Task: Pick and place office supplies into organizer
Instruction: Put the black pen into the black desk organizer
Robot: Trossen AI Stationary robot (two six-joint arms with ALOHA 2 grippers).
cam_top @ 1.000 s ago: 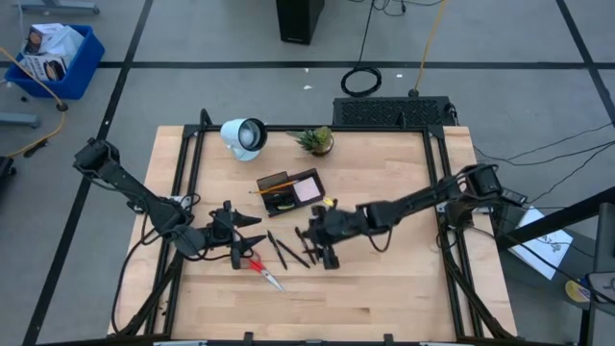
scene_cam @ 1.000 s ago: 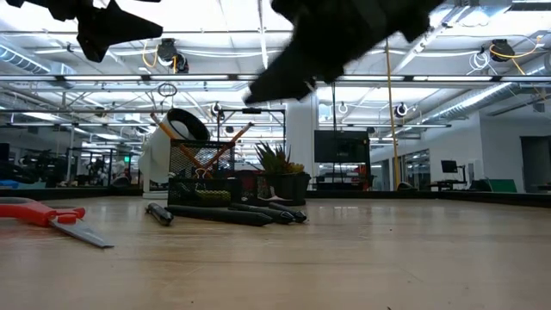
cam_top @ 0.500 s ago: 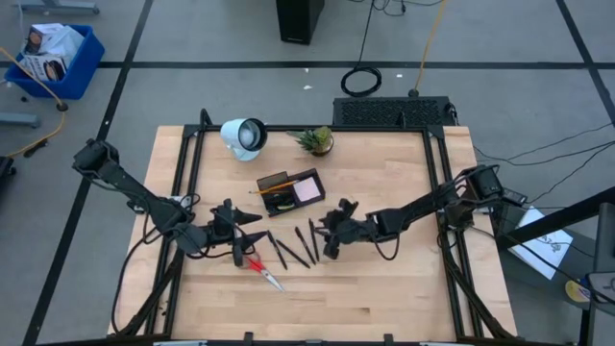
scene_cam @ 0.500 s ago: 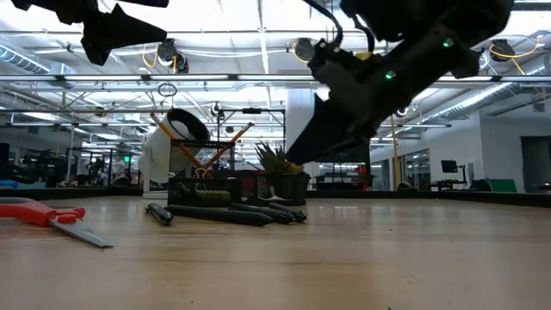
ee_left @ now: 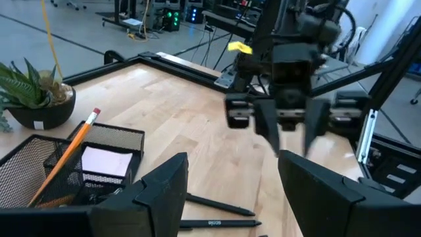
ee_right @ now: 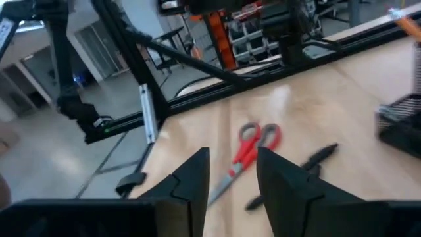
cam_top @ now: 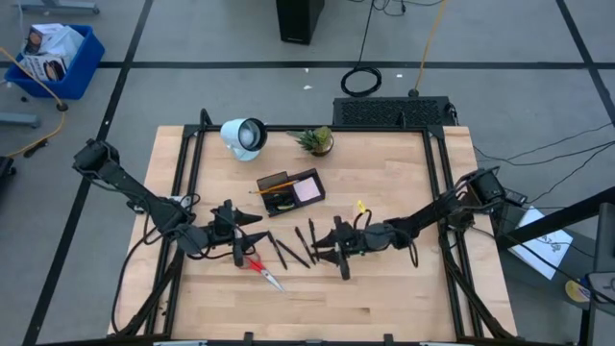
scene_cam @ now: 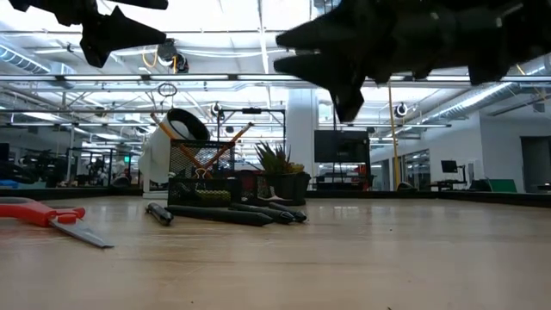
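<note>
Pick step in hand. Right gripper (cam_top: 338,256) hovers beside the loose pens (cam_top: 293,246), short of the organizer (cam_top: 290,191); jaws narrow, holding nothing. Left gripper (cam_top: 242,237) waits over the scissors (cam_top: 261,270), jaws wide. Next move: descend accurately onto one pen.

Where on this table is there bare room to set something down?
Free: the near strip below the scissors; the right side, between plant and right gripper; the far-left corner below the lamp. Crowded: the middle, with organizer, pens and left gripper close together.
</note>
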